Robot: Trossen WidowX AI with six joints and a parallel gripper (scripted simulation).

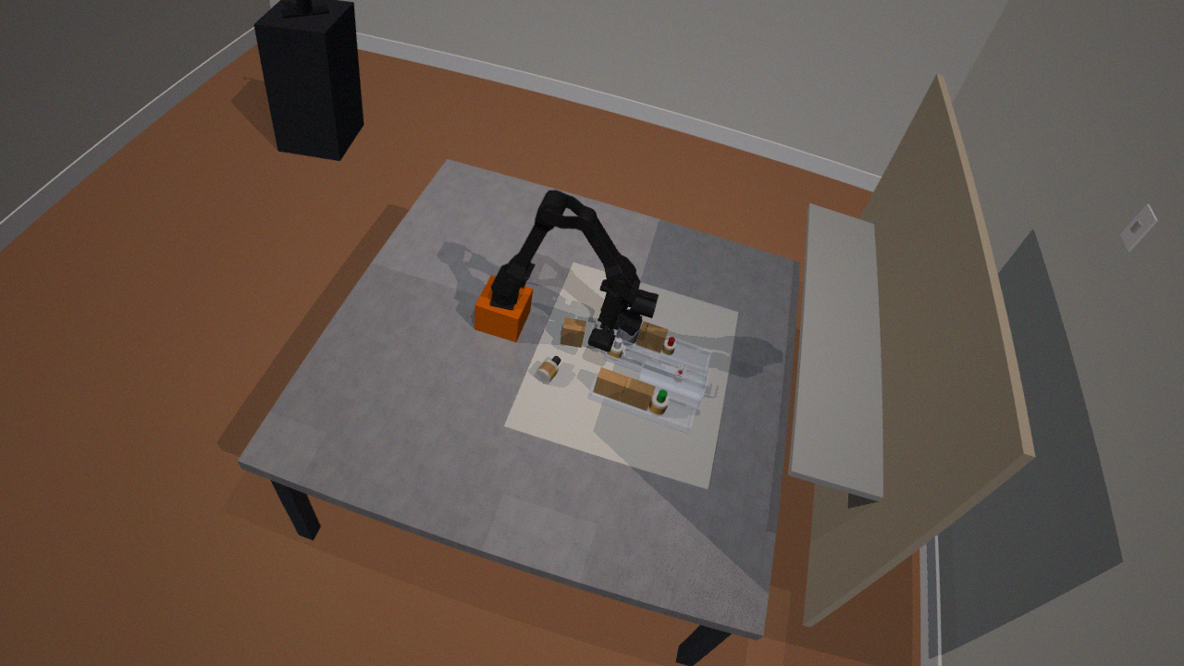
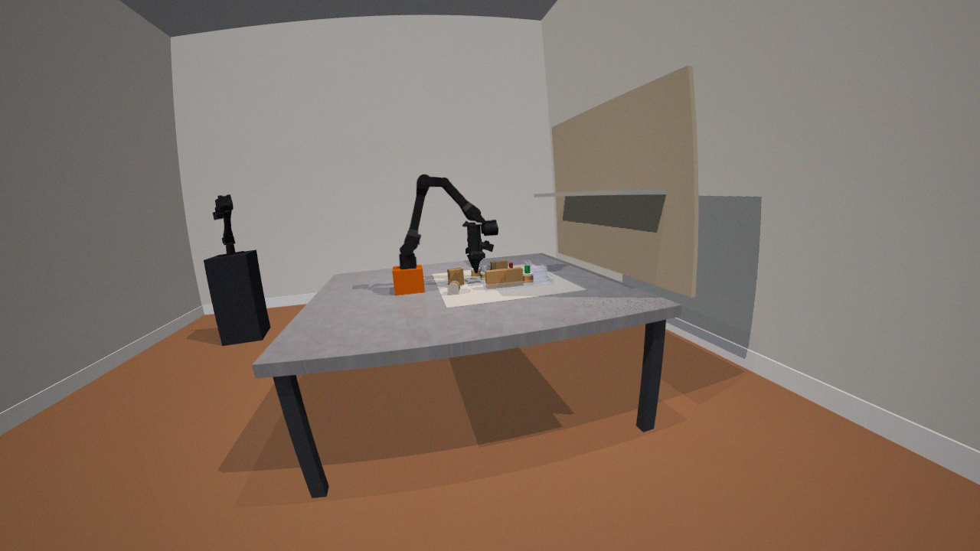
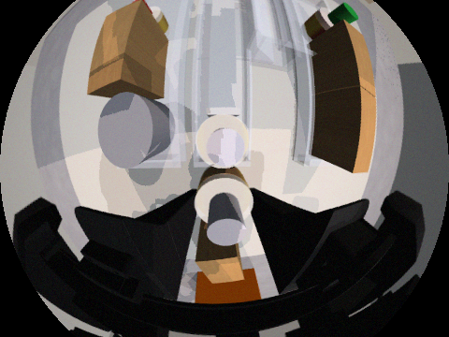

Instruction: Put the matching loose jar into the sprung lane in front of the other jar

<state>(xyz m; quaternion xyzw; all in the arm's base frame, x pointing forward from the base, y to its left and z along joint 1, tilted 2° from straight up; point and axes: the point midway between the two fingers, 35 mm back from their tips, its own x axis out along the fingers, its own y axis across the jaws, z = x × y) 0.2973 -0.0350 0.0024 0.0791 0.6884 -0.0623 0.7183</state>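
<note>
My gripper (image 1: pixel 601 340) (image 2: pixel 476 269) (image 3: pixel 223 194) points down and is shut on a white jar (image 3: pixel 204 202) with a brown label and a pale grey cap. The held jar is upright in the wrist view, close in front of the clear sprung lane (image 3: pixel 222 70). The matching jar (image 1: pixel 616 351) (image 3: pixel 202 136), also pale-capped, stands at that lane's front end, just beyond the held jar. The gap between the two jars is too small to judge. The low front stop is mostly hidden, and whether the held jar's base touches anything cannot be told. The pusher plate is hard to make out.
Cardboard boxes (image 1: pixel 624 388) (image 3: pixel 367 117) and a green-capped jar (image 1: pixel 659 402) (image 3: pixel 320 23) fill one side lane. Another box (image 3: pixel 126 61) and a large grey cylinder (image 3: pixel 126 131) stand opposite. A black-capped jar (image 1: pixel 546 370) lies on the pale mat (image 1: pixel 562 413). A small box (image 1: pixel 573 332) stands behind my gripper.
</note>
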